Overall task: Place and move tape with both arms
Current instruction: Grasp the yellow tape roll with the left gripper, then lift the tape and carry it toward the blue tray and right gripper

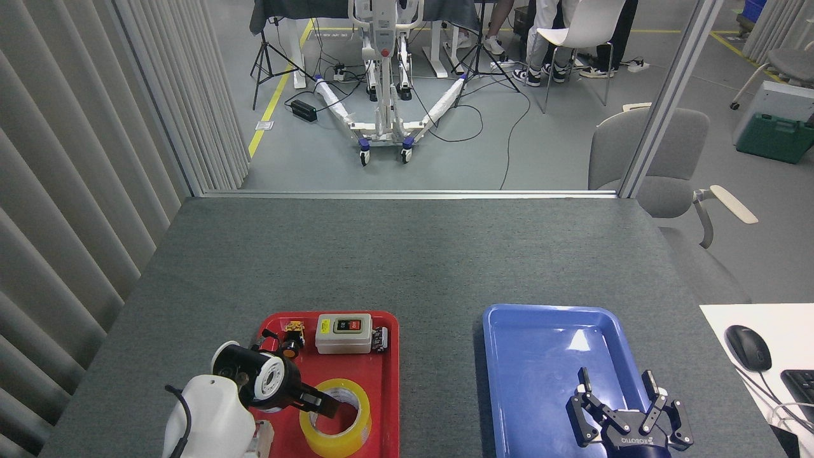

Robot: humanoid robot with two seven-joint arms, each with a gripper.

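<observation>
The tape [337, 425], a wide yellow roll with a white printed core, lies flat at the near end of the red tray [386, 375]. My left arm comes in from the lower left with its wrist turned down. Its gripper [323, 405] is at the roll's left rim, with one black finger reaching into the hole. The white housing hides the other finger, so its state is unclear. My right gripper [615, 380] hovers over the near right part of the blue tray [540, 356], fingers spread with nothing between them.
A grey switch box [343, 333] and a small orange push-button [293, 333] sit at the red tray's far end. A white surface with a mouse [748, 347] and a keyboard [802, 383] lies at the right edge. Grey felt table [407, 254] beyond the trays.
</observation>
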